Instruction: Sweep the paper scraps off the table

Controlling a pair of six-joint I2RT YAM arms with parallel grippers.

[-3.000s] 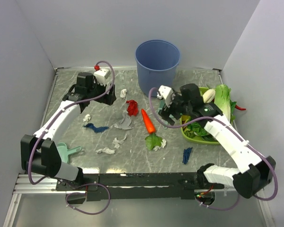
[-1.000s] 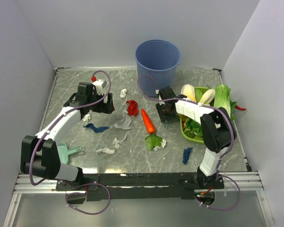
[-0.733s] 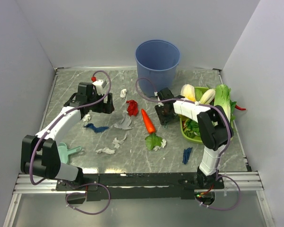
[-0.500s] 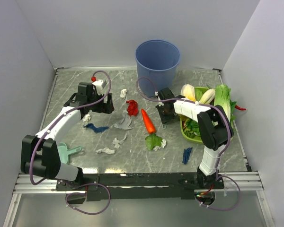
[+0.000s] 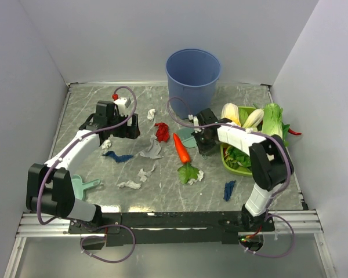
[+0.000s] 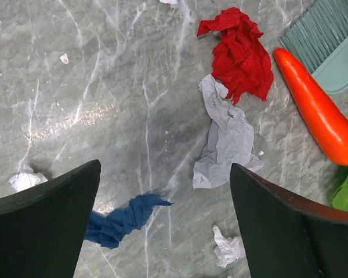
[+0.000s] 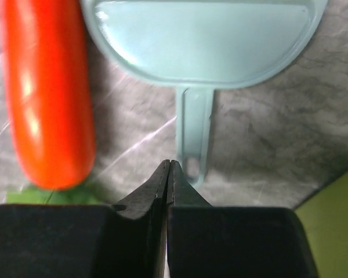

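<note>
Paper scraps lie scattered on the table (image 5: 93,110): a red one (image 5: 162,131) (image 6: 239,55), a grey one (image 5: 152,152) (image 6: 226,142), a dark blue one (image 5: 117,156) (image 6: 119,220), white bits (image 5: 142,174) (image 5: 129,185), and another blue one (image 5: 228,189). My left gripper (image 5: 124,128) (image 6: 164,168) hangs open above the scraps at mid left, holding nothing. My right gripper (image 5: 199,140) (image 7: 170,165) is shut and empty. Its tips sit just left of the handle of the teal brush (image 5: 188,137) (image 7: 194,133), which lies beside the carrot (image 5: 181,149) (image 7: 46,92).
A blue bucket (image 5: 193,75) stands at the back centre. A green tray (image 5: 243,168) of vegetables sits at the right, close behind my right arm. The teal dustpan (image 5: 81,185) lies at the near left, by the left arm's base. Walls enclose three sides.
The right gripper's jaws have closed, and it has moved down, uncovering the teal brush beside the carrot. The left arm has barely moved.
</note>
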